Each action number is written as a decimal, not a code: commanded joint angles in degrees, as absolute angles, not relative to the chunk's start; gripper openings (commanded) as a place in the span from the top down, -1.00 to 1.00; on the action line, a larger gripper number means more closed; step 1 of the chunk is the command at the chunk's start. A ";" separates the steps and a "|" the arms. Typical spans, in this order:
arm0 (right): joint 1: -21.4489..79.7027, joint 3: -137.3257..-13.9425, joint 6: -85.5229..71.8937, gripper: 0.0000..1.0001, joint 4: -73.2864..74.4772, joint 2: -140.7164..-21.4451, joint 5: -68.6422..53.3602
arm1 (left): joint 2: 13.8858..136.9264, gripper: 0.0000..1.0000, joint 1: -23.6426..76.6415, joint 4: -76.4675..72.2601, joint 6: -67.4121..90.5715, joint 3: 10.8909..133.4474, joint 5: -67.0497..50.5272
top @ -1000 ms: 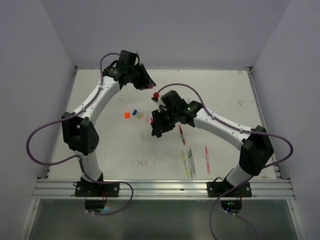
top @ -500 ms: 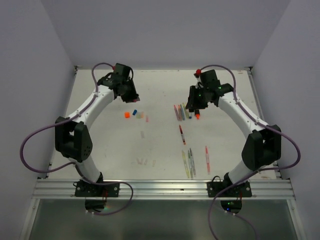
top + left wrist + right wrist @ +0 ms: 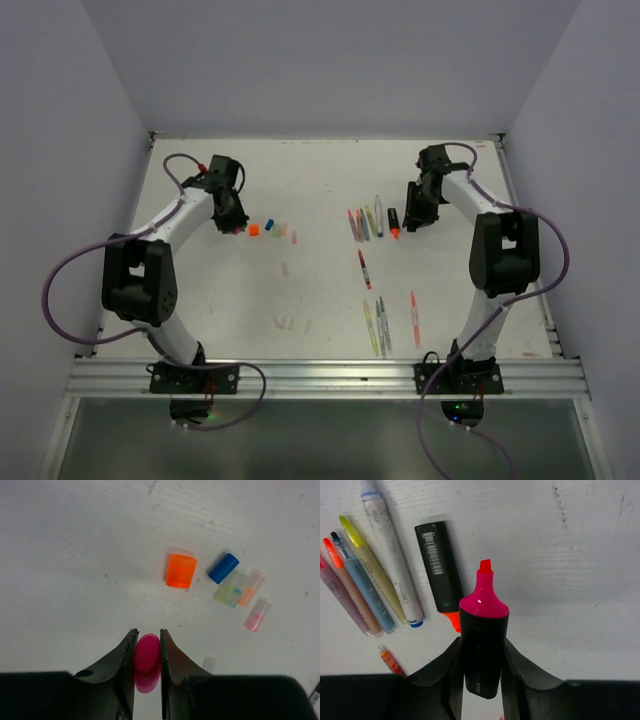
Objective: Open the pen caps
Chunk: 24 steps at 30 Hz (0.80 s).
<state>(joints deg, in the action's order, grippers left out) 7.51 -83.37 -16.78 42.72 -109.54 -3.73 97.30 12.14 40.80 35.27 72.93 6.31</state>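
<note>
Found left tool (image 3: 147, 635) clenched on a pink cap (image 3: 147, 655), pinched across its sides between both fingers, off any pen. Seen end-on from the wrist, so long axis judged to run roughly along the fingers, down toward the surface (image 3: 200, 290). Cannot tell which end is the open one.

Logged the loose caps up and right of that tool in the wrist view:
- orange cap (image 3: 180, 570) nearest, apart from the fingers with bare surface between
- blue cap (image 3: 223, 568) beyond it, lying on a slant
- four clear caps (image 3: 235, 587) further right, close together

From overhead, placed the whole cluster just beside the left tool, on the side toward the middle of the surface. Left arm plainly the nearer one. Judged the coming move a short carry that way, then a release among them.

Found right tool (image 3: 482, 641) gripping a pink highlighter (image 3: 484, 602) around its black barrel. Cap off, tip bare, long axis in line with the fingers, tip pointing away from the wrist.

Noted an orange highlighter (image 3: 437, 560) flat on the surface just left of it, nearly parallel, tip pointing the opposite way, back toward the wrist. Noted a row of uncapped pens (image 3: 372, 587) further left on a similar slant. Judged the set-down spot to lie beside these, right arm nearer.
</note>
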 commanded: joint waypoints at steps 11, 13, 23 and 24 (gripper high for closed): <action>5.19 -87.80 -15.47 0.99 43.07 -113.64 -2.90 | 103.53 0.74 8.88 30.67 33.84 72.33 2.55; 5.19 -87.89 -15.38 0.96 42.98 -114.17 -2.90 | 104.76 0.72 8.79 30.15 34.10 72.42 2.29; 5.18 -87.63 -15.21 0.88 42.19 -116.01 -5.27 | 107.23 0.43 8.26 30.06 34.36 72.16 3.86; 5.19 -87.63 -15.21 0.87 42.19 -116.02 -5.36 | 107.31 0.42 8.26 30.06 34.28 71.98 4.04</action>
<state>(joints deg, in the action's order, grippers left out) 5.19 -86.24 -16.36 43.05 -115.81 -4.16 106.96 8.84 32.14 34.81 71.02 2.59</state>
